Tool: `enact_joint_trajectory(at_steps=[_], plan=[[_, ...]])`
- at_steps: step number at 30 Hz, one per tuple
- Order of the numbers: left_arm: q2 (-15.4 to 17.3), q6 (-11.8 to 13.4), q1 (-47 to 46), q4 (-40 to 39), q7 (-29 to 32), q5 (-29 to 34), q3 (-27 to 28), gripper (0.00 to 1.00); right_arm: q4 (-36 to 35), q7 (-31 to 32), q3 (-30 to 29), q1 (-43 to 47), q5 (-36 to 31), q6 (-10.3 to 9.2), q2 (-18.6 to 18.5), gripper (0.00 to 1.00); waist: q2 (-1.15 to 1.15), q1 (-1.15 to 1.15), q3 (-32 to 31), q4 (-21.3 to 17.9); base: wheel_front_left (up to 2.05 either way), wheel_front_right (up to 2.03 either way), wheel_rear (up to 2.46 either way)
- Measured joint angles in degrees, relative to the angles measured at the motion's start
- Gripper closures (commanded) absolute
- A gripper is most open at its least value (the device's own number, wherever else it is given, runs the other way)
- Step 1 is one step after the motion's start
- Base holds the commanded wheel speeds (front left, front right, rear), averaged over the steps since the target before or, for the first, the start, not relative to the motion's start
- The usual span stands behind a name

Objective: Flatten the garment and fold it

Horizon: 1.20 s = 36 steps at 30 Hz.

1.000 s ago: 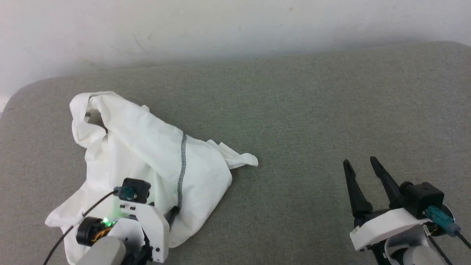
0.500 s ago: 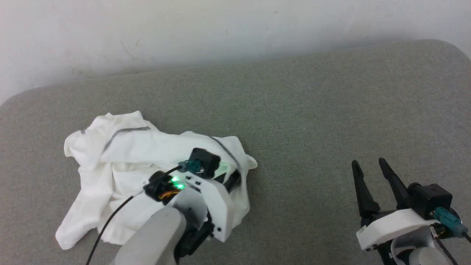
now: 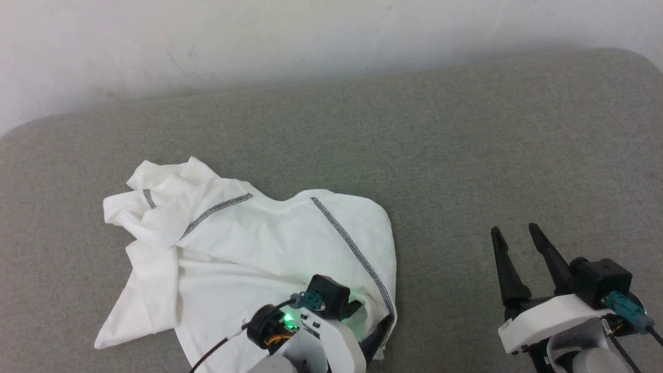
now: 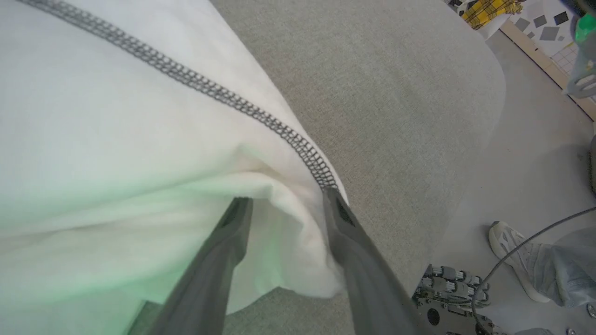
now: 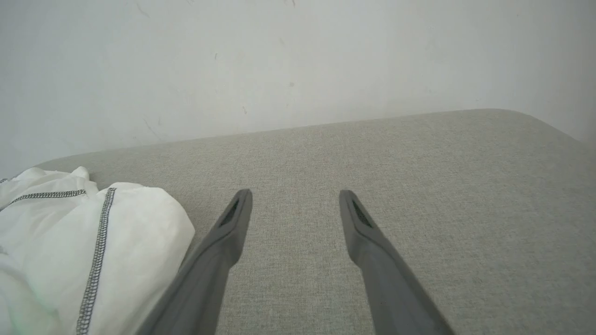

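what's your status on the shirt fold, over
Left end effector open, astride a fold at the garment's stitched edge. Right end effector open, clear of it. Garment rumpled, not folded. Nothing in the way.

The garment [image 3: 269, 243]: plain white w/ dark grey zigzag stitching in lines across it. Faint green tint on the cloth by the left gripper [image 4: 286, 204], whose lamp [image 3: 285, 317] glows green. Under the garment, tabletop [image 3: 466, 155]: muted grey-green weave, plain. Behind the garment, wall [image 3: 311, 36]: off-white, a few dark scuffs. To the garment's right, right gripper [image 3: 513, 229]: dark grey fingers [image 5: 214, 260], white shell [image 3: 544, 316], black cam block [image 3: 601, 274], teal plug [image 3: 619, 303]. Beyond the garment's edge: pale shoe [image 4: 507, 242], grey-blue trouser leg [image 4: 558, 274], yellow-black check cloth [image 4: 493, 7].
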Motion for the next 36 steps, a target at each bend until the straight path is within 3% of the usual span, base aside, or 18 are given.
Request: enact_joint_trajectory(at_steps=[5,11,16,22,29,36], plan=[[0.9,2.4,3.1,-6.5,-5.3,0.1,1.9,0.0,0.4,0.0,0.2,0.2,0.0,0.0,0.0,0.0,0.0,-0.01,-1.1,0.7,0.0,0.0,0.0],[2.7,8.7,5.9,-14.7,-15.2,0.1,10.2,0.0,0.3,0.8,0.2,1.2,-0.2,0.0,0.0,0.0,0.0,-0.01,-2.2,2.5,0.0,0.0,0.0],[4.5,14.0,7.7,-15.4,-23.4,0.6,18.0,0.0,0.4,2.1,0.5,1.3,-0.2,0.0,0.0,0.0,0.0,-0.01,-3.1,3.8,0.0,0.0,0.0],[6.8,18.1,10.2,-15.9,-26.5,2.2,25.7,0.0,1.6,5.2,0.0,1.9,0.0,0.0,0.0,0.0,0.0,-0.01,-3.7,5.3,0.0,0.0,0.0],[9.1,19.1,14.2,-16.6,-27.0,3.1,33.9,0.0,7.4,15.1,1.5,0.3,3.9,0.0,-0.1,0.0,0.0,-0.01,-3.2,7.5,0.0,0.0,0.0],[7.6,19.0,17.0,-18.3,-27.1,4.4,35.9,0.0,11.6,27.4,8.9,-6.7,7.8,0.0,0.1,0.0,0.0,0.0,-2.7,9.8,0.0,0.0,0.0]])
